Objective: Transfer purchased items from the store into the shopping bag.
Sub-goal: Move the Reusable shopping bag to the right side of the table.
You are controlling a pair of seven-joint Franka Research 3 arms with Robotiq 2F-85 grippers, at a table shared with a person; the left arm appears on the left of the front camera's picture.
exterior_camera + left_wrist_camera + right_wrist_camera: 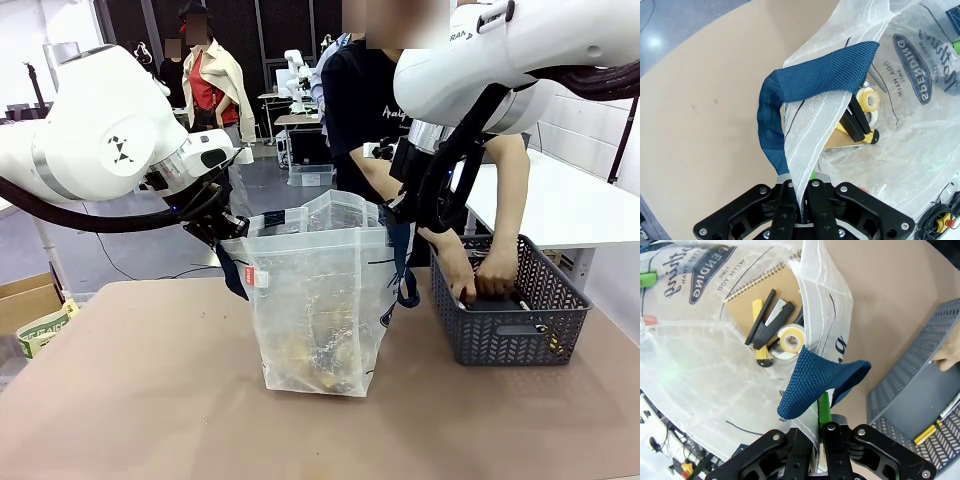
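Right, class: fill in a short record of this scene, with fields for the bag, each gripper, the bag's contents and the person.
bag: shopping bag upright on table, mouth open
left gripper: shut on bag's rim by blue handle
right gripper: shut on opposite rim
contents: spiral notebook, black stapler, tape roll
person: both hands in grey basket

You can read the navy oval logo (pixel 912 67) on the shopping bag (pixel 315 300): white capitals "SPENDING", with smaller "TIME WITH YOU" beside it, mirrored in the left wrist view. The cursive line (pixel 942 60) next to the oval probably reads "Nothing". The person's black shirt (pixel 365 110) carries white lettering, perhaps beginning "Analy". The print on the bag's red tag (pixel 262 277) is too small to read.
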